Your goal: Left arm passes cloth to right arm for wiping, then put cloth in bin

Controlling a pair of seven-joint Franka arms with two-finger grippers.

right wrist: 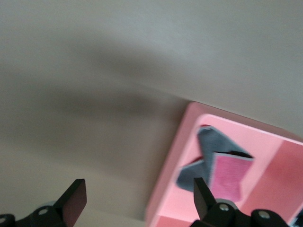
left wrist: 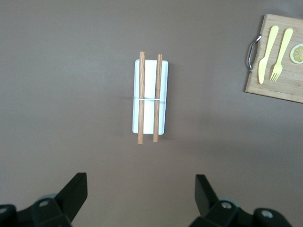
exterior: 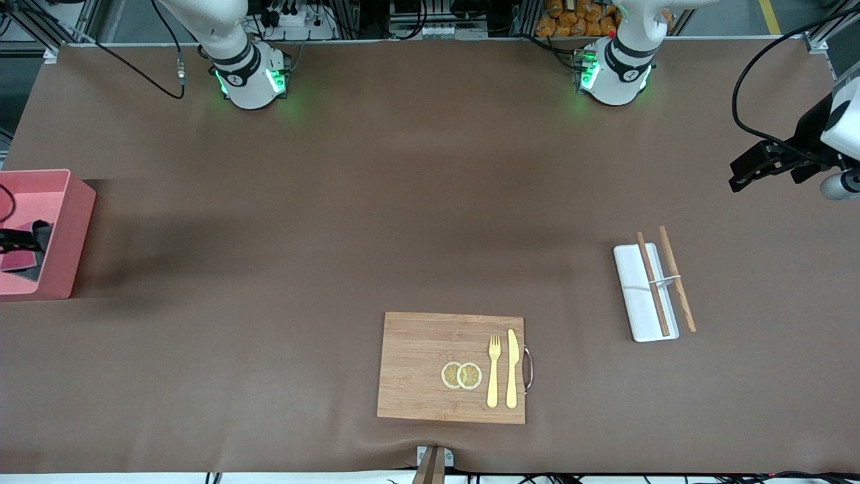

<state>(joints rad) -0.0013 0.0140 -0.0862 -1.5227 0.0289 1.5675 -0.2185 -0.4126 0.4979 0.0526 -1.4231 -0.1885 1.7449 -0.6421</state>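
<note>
One cloth (right wrist: 218, 166) lies crumpled in the pink bin (exterior: 64, 232) at the right arm's end of the bench (exterior: 336, 202), crimson and grey faces both showing; the front view cuts the bin off at its edge. The right tool (right wrist: 137, 201) hangs open over the bin's rim, gripping nothing. The left tool (left wrist: 141, 195), open and empty, hovers near the white tray (left wrist: 150, 97) bearing two chopsticks (left wrist: 141, 104). A cutting board (exterior: 451, 367) lies nearer the front camera.

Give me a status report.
Left gripper open, over bare table near tray. Right gripper open, by bin. Cloth in bin. Nothing blocking.
</note>
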